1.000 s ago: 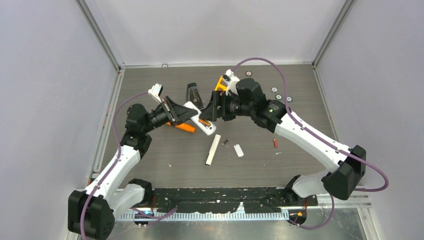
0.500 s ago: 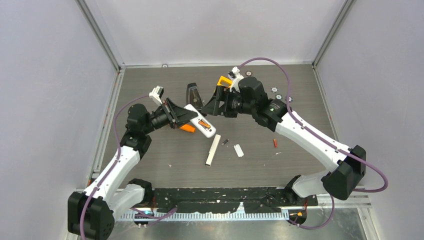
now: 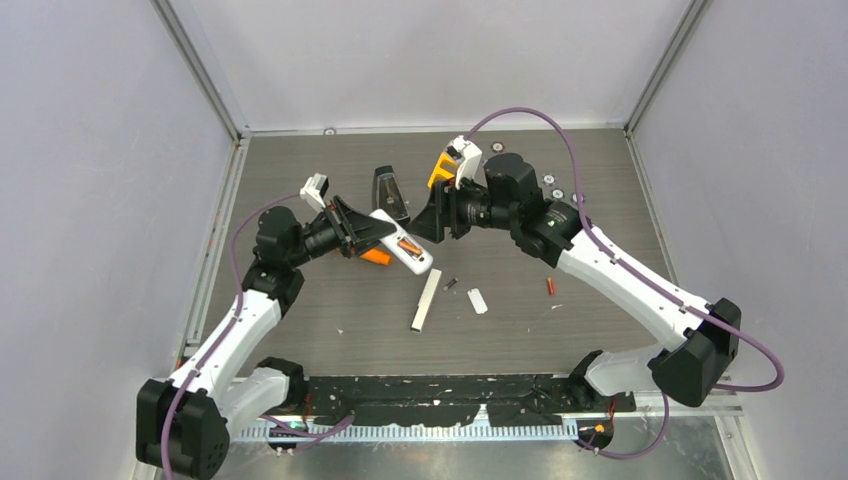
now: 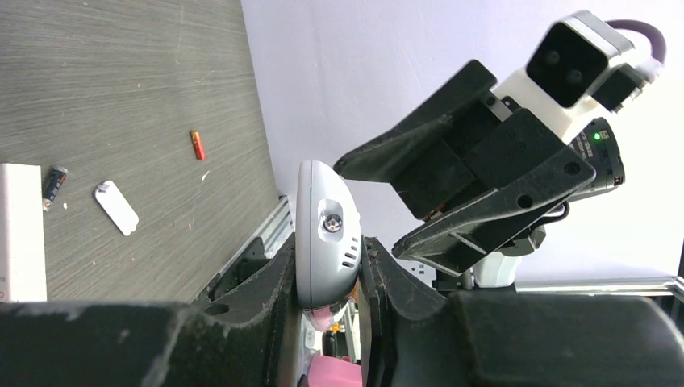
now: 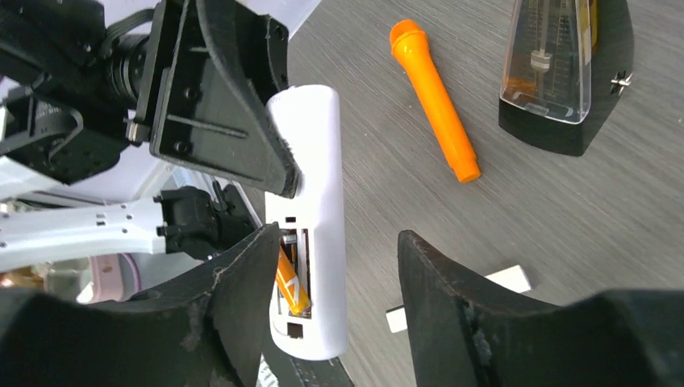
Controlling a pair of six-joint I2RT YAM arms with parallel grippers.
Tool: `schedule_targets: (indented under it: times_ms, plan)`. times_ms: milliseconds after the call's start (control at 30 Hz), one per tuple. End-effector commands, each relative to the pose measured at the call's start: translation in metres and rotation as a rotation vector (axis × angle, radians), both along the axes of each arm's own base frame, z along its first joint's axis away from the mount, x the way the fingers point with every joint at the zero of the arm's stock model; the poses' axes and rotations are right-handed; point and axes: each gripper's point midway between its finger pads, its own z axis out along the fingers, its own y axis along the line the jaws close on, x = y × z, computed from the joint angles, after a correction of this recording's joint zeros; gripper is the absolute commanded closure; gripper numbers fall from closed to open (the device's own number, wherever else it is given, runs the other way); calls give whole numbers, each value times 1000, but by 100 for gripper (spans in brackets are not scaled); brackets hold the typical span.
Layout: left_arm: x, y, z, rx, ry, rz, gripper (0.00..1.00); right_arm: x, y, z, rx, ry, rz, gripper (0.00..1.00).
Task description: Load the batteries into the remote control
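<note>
The table [image 3: 300, 320], a grey board printed with wood grain, lies below both grippers. The left gripper [image 3: 352, 230] is clamped on the remote control [image 5: 310, 153]. Its black jaws pinch the broad faces near one end and hold the remote clear of the board, with the open battery bay turned toward the other arm. I judge this hold is meant to steady the body and offer the bay for loading. The right gripper [image 5: 339, 238] hovers just over the bay end, its jaws spread to either side of the remote and pinching nothing.

Ahead of the right gripper stands a metronome [image 5: 556, 72], a tapered dark case with a clear front. The remote itself is a smooth, glossy white plastic bar with rounded ends. Below the left gripper lies an orange marker-like stick [image 5: 434, 97], round and smooth.

Nearer the arm bases than either gripper lies a second white remote [image 3: 427, 298], a slim flat bar. Just beside it is a small rounded white cover [image 3: 478, 300], probably the bay lid, set aside so the slot stays open.

The orange battery [image 5: 292, 282] sits in the bay between the right gripper's fingers. It is tilted with one end raised, so it looks not yet seated. The dark grey battery [image 3: 450, 283] lies between the second remote and the cover. The red battery [image 3: 549, 286] lies well apart from both grippers. All three are thin little cylinders.
</note>
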Motion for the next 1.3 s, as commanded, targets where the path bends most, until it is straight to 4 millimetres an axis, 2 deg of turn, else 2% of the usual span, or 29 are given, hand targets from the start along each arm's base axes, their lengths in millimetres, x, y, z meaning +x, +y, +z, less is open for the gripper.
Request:
schedule_targets:
  times_ms: [0,267,500,667,733,833,900,1033,1267]
  plan:
    - [1,0,12,-19,-45,-9,100,-11,-2,25,-28,-193,84,44]
    - [2,-1,8,-2,-55,-8,100,-31,14,36,-65,-315,153,49]
    - [2,0,9,7,-76,-8,100,-25,17,30,-94,-304,115,57]
    - [0,0,11,12,-104,-12,100,-18,15,38,-75,-287,53,60]
    - [-1,0,14,12,-125,-12,100,-14,13,42,-59,-256,14,56]
    - [-2,1,19,9,-173,-11,100,-6,9,44,-20,-163,-42,38]
    - [-3,2,24,3,-214,-5,100,-12,13,44,30,-67,-14,33]
    - [-4,3,30,-4,-275,3,100,-19,22,45,61,11,62,30]
    - [-7,3,31,-11,-314,6,100,-21,29,24,38,127,84,34]
